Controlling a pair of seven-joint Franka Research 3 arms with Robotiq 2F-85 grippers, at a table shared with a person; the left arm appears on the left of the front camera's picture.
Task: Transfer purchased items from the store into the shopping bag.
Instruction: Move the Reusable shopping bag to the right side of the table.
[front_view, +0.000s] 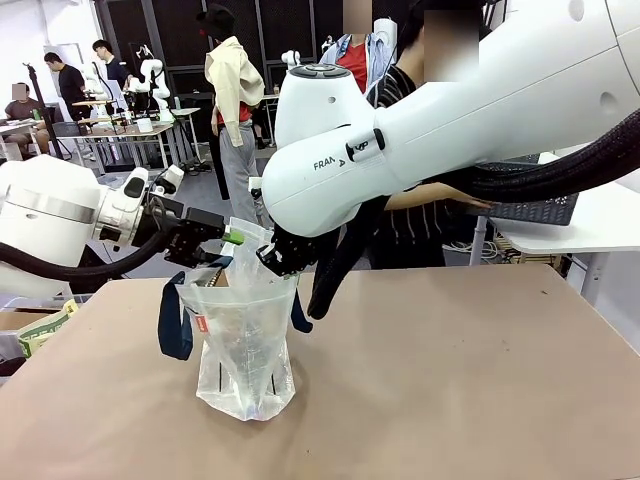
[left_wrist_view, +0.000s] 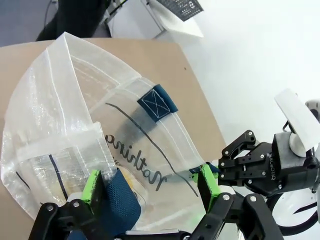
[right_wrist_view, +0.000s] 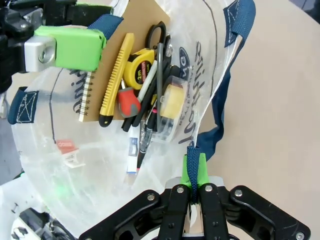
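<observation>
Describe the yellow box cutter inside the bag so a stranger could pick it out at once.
Find the clear shopping bag with navy handles standing on the brown table and look down into its mouth. Inside, the box cutter lies against a brown spiral notebook. It is the long, slim yellow bar, unlike the squat yellow-and-black tape measure beside it.

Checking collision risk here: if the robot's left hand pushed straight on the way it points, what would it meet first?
Most likely the shopping bag: the open left hand faces its clear lettered wall, which lies between the fingers. How near it already is remains unclear.
</observation>
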